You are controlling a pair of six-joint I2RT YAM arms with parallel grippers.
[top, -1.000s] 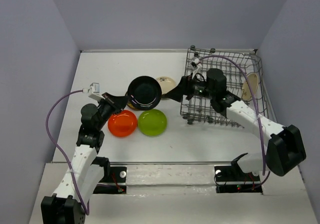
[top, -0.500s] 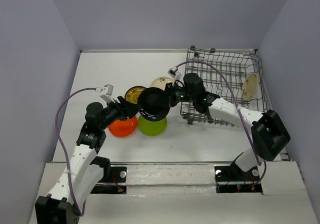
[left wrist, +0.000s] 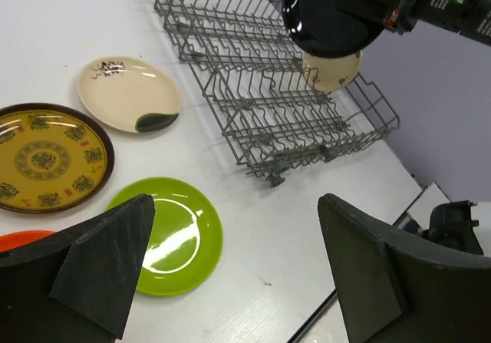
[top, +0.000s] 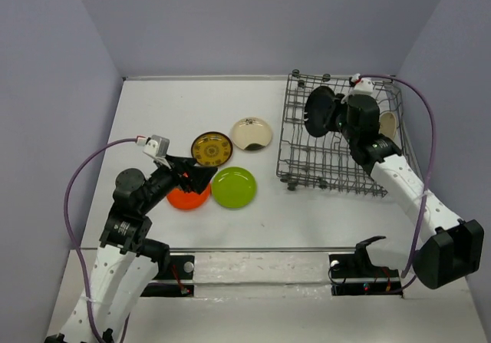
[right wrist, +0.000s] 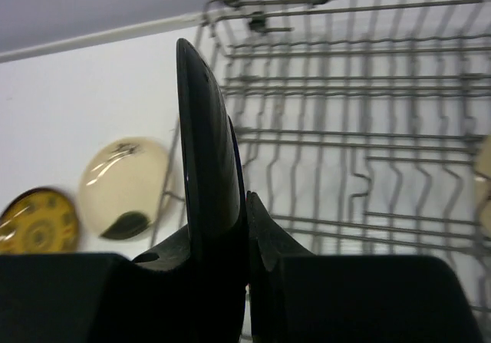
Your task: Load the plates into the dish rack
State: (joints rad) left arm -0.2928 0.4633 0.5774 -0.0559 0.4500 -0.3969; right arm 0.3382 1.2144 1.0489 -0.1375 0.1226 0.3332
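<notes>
One black plate (top: 320,111) gripped, right claw (top: 334,116) | left claw (left wrist: 234,220) spread — white table (top: 184,105), lilac walls (top: 253,21)

Tabletop (top: 184,105): white, matte, rect. Walls (top: 261,21): plain lavender-grey panels, back + both sides, enclosing tabletop on 3 sides. Near edge: pale rail (top: 261,265), slightly shiny. Light: even, diffuse; shadows faint.

Table (top: 153,105) holds dish rack (top: 330,163); orange plate (top: 184,202); lime plate (top: 234,187); brown plate (top: 212,149) (cream plate (top: 252,133) beside).
</notes>
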